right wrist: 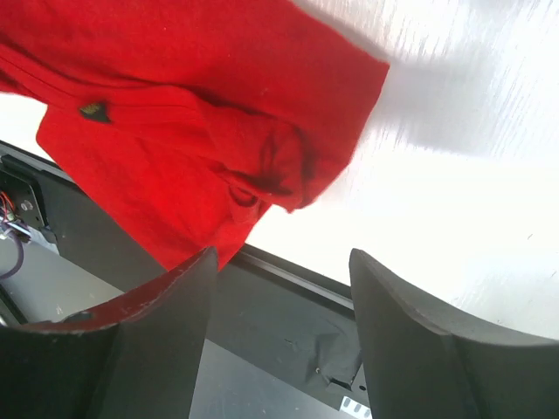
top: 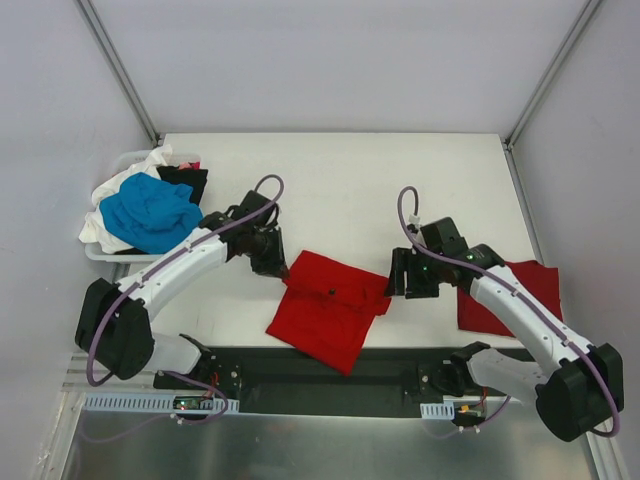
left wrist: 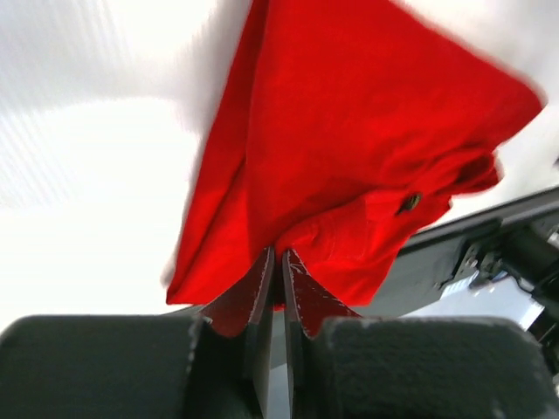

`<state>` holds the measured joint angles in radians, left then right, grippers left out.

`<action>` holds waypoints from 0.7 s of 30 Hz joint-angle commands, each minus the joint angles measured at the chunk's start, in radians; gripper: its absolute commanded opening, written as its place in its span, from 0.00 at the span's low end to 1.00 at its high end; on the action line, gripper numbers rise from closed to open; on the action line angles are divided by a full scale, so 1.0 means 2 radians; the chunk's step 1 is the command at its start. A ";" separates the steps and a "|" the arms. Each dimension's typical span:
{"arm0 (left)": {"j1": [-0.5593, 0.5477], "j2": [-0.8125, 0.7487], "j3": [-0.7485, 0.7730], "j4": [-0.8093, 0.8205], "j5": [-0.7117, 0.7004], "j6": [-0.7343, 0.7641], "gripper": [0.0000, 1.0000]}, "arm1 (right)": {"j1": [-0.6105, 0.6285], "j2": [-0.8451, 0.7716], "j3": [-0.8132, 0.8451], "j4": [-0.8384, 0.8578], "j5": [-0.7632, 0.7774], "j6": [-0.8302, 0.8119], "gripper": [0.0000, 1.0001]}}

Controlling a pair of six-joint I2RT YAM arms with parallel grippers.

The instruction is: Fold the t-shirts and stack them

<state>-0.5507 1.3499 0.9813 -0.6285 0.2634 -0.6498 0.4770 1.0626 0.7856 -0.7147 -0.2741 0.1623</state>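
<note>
Nearest, the near corner of the red t-shirt (top: 330,305) droops off the table (top: 350,190) edge onto the black rail (top: 330,375); the rest lies part-folded at the middle of the table's near side. It looks light, limp and wrinkle-prone, so it should drape and slide rather than hold a crease, and is probably best taken at corners or along a folded edge, pinching all layers together. The left gripper (top: 277,265) has done that at the far-left corner: in its wrist view the fingers (left wrist: 262,284) are pressed together with red cloth between them. The right gripper (top: 408,280) sits just beside the shirt's right edge with its jaws spread wide and nothing in them. A small dark mark (left wrist: 408,202) on the cloth is too small to identify, and how many layers lie beneath it is unclear. To the right, a folded red t-shirt (top: 535,280) lies flat, partly hidden by the right arm. Far left, a bin (top: 128,160) holds a blue t-shirt (top: 150,215), a white t-shirt (top: 105,190) and a black t-shirt (top: 185,180); a bit of red cloth also shows at the back.
</note>
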 commanded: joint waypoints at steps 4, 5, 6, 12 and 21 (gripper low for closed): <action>0.035 0.073 0.069 -0.072 0.011 0.058 0.07 | -0.003 0.032 0.038 -0.009 0.007 -0.005 0.64; 0.035 0.073 0.070 -0.075 0.007 0.057 0.10 | -0.003 0.034 0.037 -0.008 0.006 -0.003 0.64; 0.035 0.073 0.070 -0.079 0.007 0.056 0.13 | -0.003 0.035 0.035 -0.005 0.005 -0.003 0.64; 0.029 0.094 0.073 -0.128 0.019 0.077 0.82 | -0.002 0.006 -0.003 0.001 0.000 0.017 0.63; 0.029 0.071 0.110 -0.146 -0.054 0.063 1.00 | -0.002 0.049 -0.005 0.040 -0.003 0.012 0.24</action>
<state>-0.4847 1.5230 1.1069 -0.8787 0.2470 -0.5156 0.4755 1.0874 0.7746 -0.7025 -0.2729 0.1780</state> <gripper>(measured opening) 0.992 0.443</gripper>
